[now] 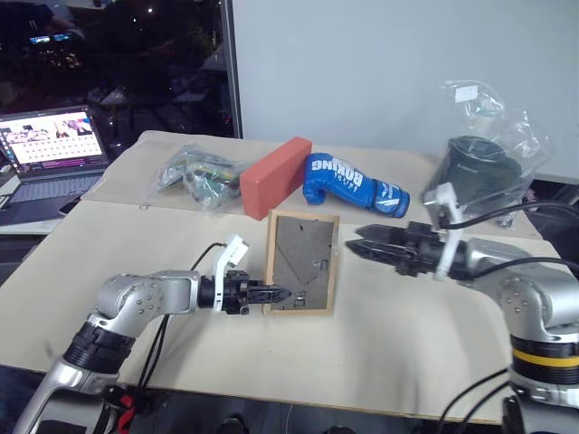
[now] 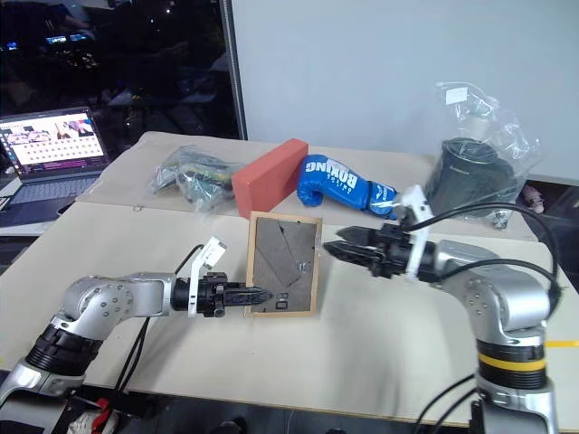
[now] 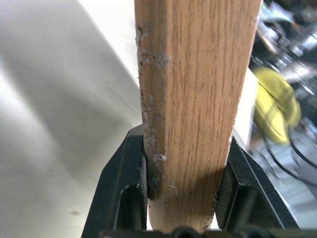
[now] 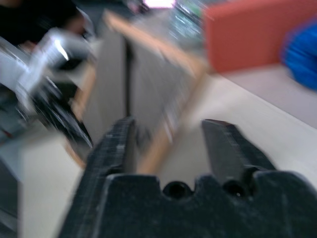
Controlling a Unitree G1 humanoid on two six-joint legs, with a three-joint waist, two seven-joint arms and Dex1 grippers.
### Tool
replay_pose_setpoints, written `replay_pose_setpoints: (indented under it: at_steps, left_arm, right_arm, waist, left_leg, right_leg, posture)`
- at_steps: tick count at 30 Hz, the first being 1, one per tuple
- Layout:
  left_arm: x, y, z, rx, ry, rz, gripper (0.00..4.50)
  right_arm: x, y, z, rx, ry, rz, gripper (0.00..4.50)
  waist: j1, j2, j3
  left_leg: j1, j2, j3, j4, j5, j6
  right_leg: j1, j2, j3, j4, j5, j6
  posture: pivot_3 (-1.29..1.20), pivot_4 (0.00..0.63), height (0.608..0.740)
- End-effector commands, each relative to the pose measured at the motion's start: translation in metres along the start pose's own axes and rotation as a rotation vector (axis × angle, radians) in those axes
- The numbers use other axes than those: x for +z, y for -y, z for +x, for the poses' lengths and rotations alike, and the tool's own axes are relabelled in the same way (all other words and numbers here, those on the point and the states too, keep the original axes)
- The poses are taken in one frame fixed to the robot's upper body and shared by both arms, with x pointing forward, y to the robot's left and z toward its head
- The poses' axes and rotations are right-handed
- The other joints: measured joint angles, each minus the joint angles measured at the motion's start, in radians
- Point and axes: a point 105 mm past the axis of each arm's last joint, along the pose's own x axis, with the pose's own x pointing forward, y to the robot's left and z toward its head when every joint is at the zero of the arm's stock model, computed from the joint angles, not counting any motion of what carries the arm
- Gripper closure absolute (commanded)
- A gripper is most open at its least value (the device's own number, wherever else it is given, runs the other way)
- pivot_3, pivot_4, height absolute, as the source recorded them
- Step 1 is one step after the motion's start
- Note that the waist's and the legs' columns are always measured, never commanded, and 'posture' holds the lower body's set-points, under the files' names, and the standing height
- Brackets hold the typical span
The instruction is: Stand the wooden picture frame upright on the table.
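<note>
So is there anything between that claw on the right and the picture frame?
No, just a bare stretch of table. In the head views the open right claw hangs beside the picture frame, with nothing between them.

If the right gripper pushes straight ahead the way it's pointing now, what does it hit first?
Most likely the wooden picture frame: the right gripper, fingers apart, points at its right edge, which the right wrist view shows just ahead. Depth is uncertain.

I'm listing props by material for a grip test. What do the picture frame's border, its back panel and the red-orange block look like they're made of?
The wooden picture frame border looks like light unvarnished wood: the left wrist view shows grain and scuffed edges. Its back panel looks like matte grey-brown fibreboard or card, uncertain which. The red-orange block looks matte and brick-like, possibly foam or clay; the look leaves it open.
</note>
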Motion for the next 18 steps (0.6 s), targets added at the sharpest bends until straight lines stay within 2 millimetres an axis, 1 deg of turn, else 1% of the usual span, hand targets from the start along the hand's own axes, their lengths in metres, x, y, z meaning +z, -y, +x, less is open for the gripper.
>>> replay_pose_setpoints:
  at_steps: [1,2,7,9,10,13,15,17,18]
  left_arm:
    - [0.026,0.020,-0.001,-0.111,0.040,0.067,3.37]
    - [0.027,0.021,0.000,-0.118,0.038,0.064,3.37]
    - [0.032,0.026,0.003,-0.166,0.024,0.014,3.37]
    - [0.036,0.025,0.003,-0.177,0.038,-0.053,3.37]
    - [0.038,0.024,0.002,-0.178,0.045,-0.084,3.37]
    - [0.039,0.017,0.001,-0.166,0.043,-0.156,3.37]
    - [0.039,0.013,0.001,-0.158,0.044,-0.191,3.37]
    - [0.038,0.007,0.001,-0.134,0.051,-0.238,3.37]
    - [0.037,0.010,-0.001,-0.164,0.046,-0.271,3.37]
  right_arm:
    - [0.005,-0.013,0.016,0.047,0.004,-0.053,0.25]
    - [0.003,-0.016,0.020,0.071,-0.007,-0.058,0.01]
    - [-0.002,-0.019,0.032,0.114,-0.040,-0.092,0.01]
    - [-0.002,-0.023,0.034,0.144,-0.038,-0.095,0.01]
    - [-0.002,-0.029,0.035,0.177,-0.039,-0.098,0.01]
    - [-0.002,-0.050,0.031,0.295,-0.049,-0.128,0.01]
    - [-0.002,-0.060,0.027,0.351,-0.043,-0.168,0.01]
    - [-0.001,-0.063,0.023,0.362,-0.031,-0.200,0.01]
    - [-0.001,-0.062,0.021,0.355,-0.029,-0.223,0.01]
  waist:
    - [0.004,0.001,0.001]
    - [0.005,0.001,0.001]
    - [0.007,0.001,0.002]
    - [0.006,0.001,0.002]
    - [0.006,0.001,0.002]
    - [0.006,0.001,0.002]
    - [0.006,0.001,0.002]
    - [0.006,0.001,0.002]
    - [0.006,0.001,0.002]
  left_leg:
    - [-0.002,0.000,-0.001,0.001,0.000,0.000]
    - [-0.002,0.000,0.000,0.002,0.000,0.001]
    - [-0.003,0.000,-0.001,0.004,0.000,0.001]
    - [-0.003,0.000,-0.001,0.006,0.000,0.001]
    - [-0.003,0.000,-0.001,0.007,0.000,0.001]
    - [-0.003,0.000,-0.002,0.009,0.001,0.001]
    - [-0.003,0.000,-0.002,0.009,0.001,0.001]
    - [-0.003,0.000,-0.002,0.009,0.001,0.001]
    - [-0.003,0.000,-0.002,0.009,0.001,0.001]
  right_leg:
    - [-0.001,0.000,-0.001,0.000,0.000,0.000]
    - [-0.001,0.000,-0.001,0.000,0.000,0.000]
    - [-0.001,0.000,-0.001,0.002,0.000,0.001]
    - [-0.001,0.000,-0.001,0.003,0.000,0.001]
    - [-0.001,0.000,-0.001,0.004,0.000,0.001]
    - [0.000,0.000,-0.002,0.005,0.000,0.002]
    - [0.000,0.000,-0.002,0.005,0.000,0.002]
    - [0.000,0.000,-0.002,0.004,0.000,0.002]
    - [0.000,0.000,-0.002,0.005,0.000,0.002]
  posture:
    - [0.00,0.150,0.736]
    - [0.00,0.150,0.736]
    - [0.00,0.150,0.736]
    - [0.00,0.150,0.736]
    - [0.00,0.150,0.736]
    - [0.00,0.150,0.736]
    - [0.00,0.150,0.736]
    - [0.00,0.150,0.736]
    - [0.00,0.150,0.736]
